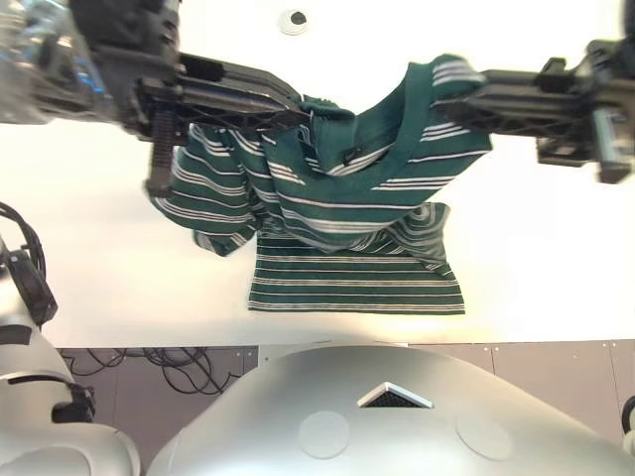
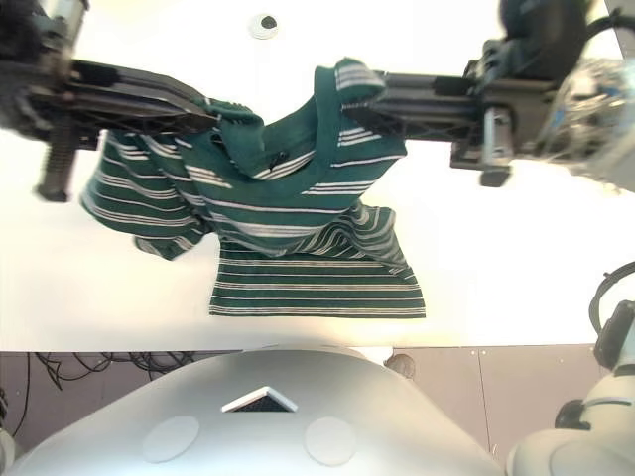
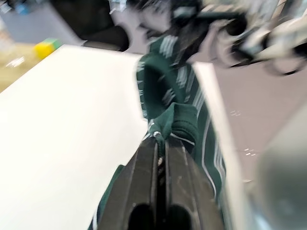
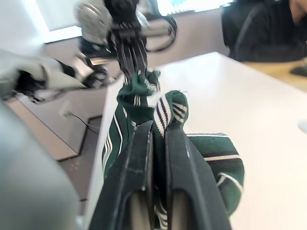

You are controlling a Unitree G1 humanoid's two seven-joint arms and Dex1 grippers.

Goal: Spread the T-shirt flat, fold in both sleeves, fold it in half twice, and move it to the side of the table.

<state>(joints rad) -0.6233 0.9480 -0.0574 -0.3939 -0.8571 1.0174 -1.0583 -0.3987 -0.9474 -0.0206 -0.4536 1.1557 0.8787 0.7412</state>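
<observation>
**Striped T-shirt held up between both tools over the worktop**

The white worktop [image 1: 536, 258] spans the scene, with its near edge just in front of the robot. A dark green T-shirt [image 1: 357, 218] with thin white stripes sits at the middle of it. The T-shirt's lower part, hem included, lies flat on the worktop close to the near edge. Its upper part is raised off the surface and sags in a loose curve between the two arms. One sleeve [image 1: 203, 198] hangs bunched on the robot's left, under the left arm.

The left tool [image 1: 298, 107] comes in from the left, its fingers pressed together on a wad of cloth at the top of the T-shirt beside the neck opening. The right tool [image 1: 454, 97] comes in from the right at about the same height, its fingers pinched on a striped fold at the other top corner. The two tools are near each other, with the slack neckline between them.

A small round white disc [image 1: 293, 21] lies on the worktop beyond the T-shirt, well apart from it.
</observation>
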